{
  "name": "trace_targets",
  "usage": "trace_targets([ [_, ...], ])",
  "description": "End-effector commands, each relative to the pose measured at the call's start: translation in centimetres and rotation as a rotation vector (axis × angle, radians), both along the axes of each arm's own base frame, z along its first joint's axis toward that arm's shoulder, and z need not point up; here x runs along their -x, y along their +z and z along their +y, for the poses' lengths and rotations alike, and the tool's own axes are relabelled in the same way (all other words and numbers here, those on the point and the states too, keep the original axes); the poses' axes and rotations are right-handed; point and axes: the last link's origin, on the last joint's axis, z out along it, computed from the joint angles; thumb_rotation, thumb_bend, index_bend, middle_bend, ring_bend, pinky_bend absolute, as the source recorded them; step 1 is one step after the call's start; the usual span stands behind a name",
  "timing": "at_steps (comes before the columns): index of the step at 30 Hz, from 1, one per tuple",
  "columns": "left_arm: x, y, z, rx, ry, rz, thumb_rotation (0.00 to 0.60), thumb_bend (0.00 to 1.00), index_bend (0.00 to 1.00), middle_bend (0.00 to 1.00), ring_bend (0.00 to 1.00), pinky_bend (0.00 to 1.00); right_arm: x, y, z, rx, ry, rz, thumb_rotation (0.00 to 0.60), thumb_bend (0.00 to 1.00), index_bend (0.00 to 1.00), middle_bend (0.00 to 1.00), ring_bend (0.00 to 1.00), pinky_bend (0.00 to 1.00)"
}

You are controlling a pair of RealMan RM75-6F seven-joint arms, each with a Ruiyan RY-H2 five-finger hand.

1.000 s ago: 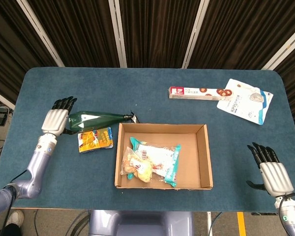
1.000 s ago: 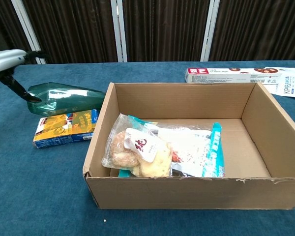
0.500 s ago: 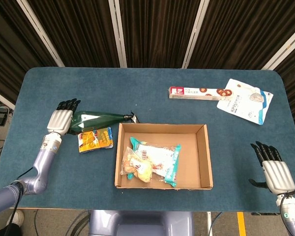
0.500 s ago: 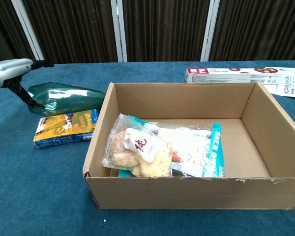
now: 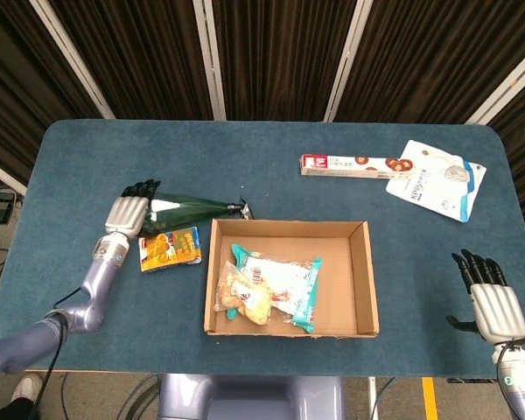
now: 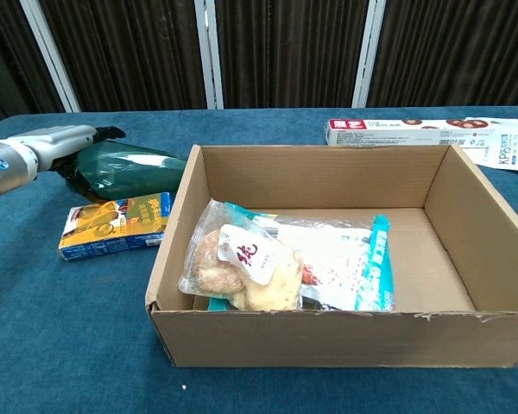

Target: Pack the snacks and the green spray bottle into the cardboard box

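Resting on the wide base of the green spray bottle at the left of the frame, the left hand lies over it with fingers draped, though whether it truly grips is unclear; the bottle lies flat on the blue tabletop, just above an orange snack pack. At centre, the cardboard box holds bagged snacks. Upper right lie a long biscuit box and white pouch; lower right, the right hand hovers open-fingered, holding nothing.
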Motion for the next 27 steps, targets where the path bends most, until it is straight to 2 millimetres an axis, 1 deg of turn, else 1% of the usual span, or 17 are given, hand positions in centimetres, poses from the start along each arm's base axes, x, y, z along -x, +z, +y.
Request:
trace_targets([
  [1, -0.6, -0.5, 0.3, 0.002, -0.008, -0.005, 0.6, 0.04, 0.33, 0.24, 0.23, 0.32, -0.1, -0.1, 0.1, -0.014, 0.006, -0.003, 0.6, 0.01, 0.0, 0.0, 0.0, 0.0],
  [2, -0.9, -0.5, 0.4, -0.013, -0.012, -0.017, 0.6, 0.08, 0.4, 0.31, 0.3, 0.38, -0.1, -0.1, 0.2, -0.018, 0.009, -0.003, 0.6, 0.01, 0.0, 0.0, 0.0, 0.0],
  [3, -1.0, -0.4, 0.4, -0.03, -0.014, -0.028, 0.6, 0.15, 0.49, 0.39, 0.39, 0.45, -0.2, -0.2, 0.2, -0.021, 0.01, -0.003, 0.6, 0.01, 0.0, 0.0, 0.0, 0.0],
  [5, -1.4, 0.1, 0.3, -0.094, -0.037, -0.054, 0.6, 0.3, 0.62, 0.5, 0.49, 0.55, -0.2, -0.2, 0.2, -0.026, 0.013, -0.006, 0.6, 0.01, 0.0, 0.0, 0.0, 0.0],
  [7, -1.5, 1.0, 0.0, -0.172, -0.061, -0.087, 0.6, 0.4, 0.68, 0.55, 0.55, 0.6, -0.2, -0.1, 0.2, -0.025, 0.013, -0.007, 0.6, 0.0, 0.0, 0.0, 0.0, 0.0],
  [10, -1.2, 3.0, -0.7, -0.255, -0.093, -0.136, 0.6, 0.49, 0.72, 0.58, 0.58, 0.63, -0.2, -0.2, 0.2, -0.031, 0.013, -0.011, 0.6, 0.0, 0.0, 0.0, 0.0, 0.0],
  [12, -0.9, 4.5, -1.2, -0.297, -0.108, -0.159, 0.6, 0.5, 0.72, 0.58, 0.58, 0.63, -0.3, -0.2, 0.3, -0.034, 0.016, -0.013, 0.6, 0.01, 0.0, 0.0, 0.0, 0.0],
  [15, -0.6, 7.5, -2.2, -0.38, -0.134, -0.208, 0.6, 0.5, 0.72, 0.58, 0.58, 0.63, -0.3, -0.2, 0.4, -0.037, 0.02, -0.015, 0.6, 0.01, 0.0, 0.0, 0.0, 0.0],
  [16, -0.5, 9.3, -2.9, -0.432, -0.154, -0.232, 0.6, 0.49, 0.72, 0.58, 0.58, 0.63, -0.4, -0.2, 0.6, -0.039, 0.023, -0.017, 0.6, 0.01, 0.0, 0.0, 0.0, 0.0],
  [18, -0.8, 11.4, -3.8, -0.478, -0.185, -0.269, 0.6, 0.49, 0.72, 0.58, 0.58, 0.63, -0.5, -0.3, 0.7, -0.044, 0.029, -0.019, 0.6, 0.01, 0.0, 0.0, 0.0, 0.0],
  [20, -2.1, 13.1, -5.0, -0.49, -0.23, -0.319, 0.6, 0.48, 0.72, 0.58, 0.58, 0.63, -0.8, -0.3, 0.9, -0.05, 0.039, -0.022, 0.6, 0.01, 0.0, 0.0, 0.0, 0.0],
  [22, -3.7, 13.7, -5.8, -0.462, -0.264, -0.358, 0.6, 0.47, 0.72, 0.58, 0.58, 0.63, -1.0, -0.4, 1.1, -0.055, 0.051, -0.026, 0.6, 0.01, 0.0, 0.0, 0.0, 0.0],
  [24, -5.8, 13.2, -6.4, -0.415, -0.304, -0.382, 0.6, 0.46, 0.72, 0.58, 0.58, 0.63, -1.3, -0.3, 1.3, -0.058, 0.067, -0.033, 0.6, 0.01, 0.0, 0.0, 0.0, 0.0],
  [25, -6.8, 12.7, -6.6, -0.391, -0.324, -0.387, 0.6, 0.46, 0.72, 0.58, 0.58, 0.63, -1.4, -0.3, 1.4, -0.06, 0.074, -0.035, 0.6, 0.0, 0.0, 0.0, 0.0, 0.0],
  [27, -9.3, 10.8, -7.5, -0.315, -0.368, -0.413, 0.6, 0.46, 0.72, 0.58, 0.58, 0.63, -1.5, -0.3, 1.6, -0.064, 0.088, -0.04, 0.6, 0.01, 0.0, 0.0, 0.0, 0.0],
])
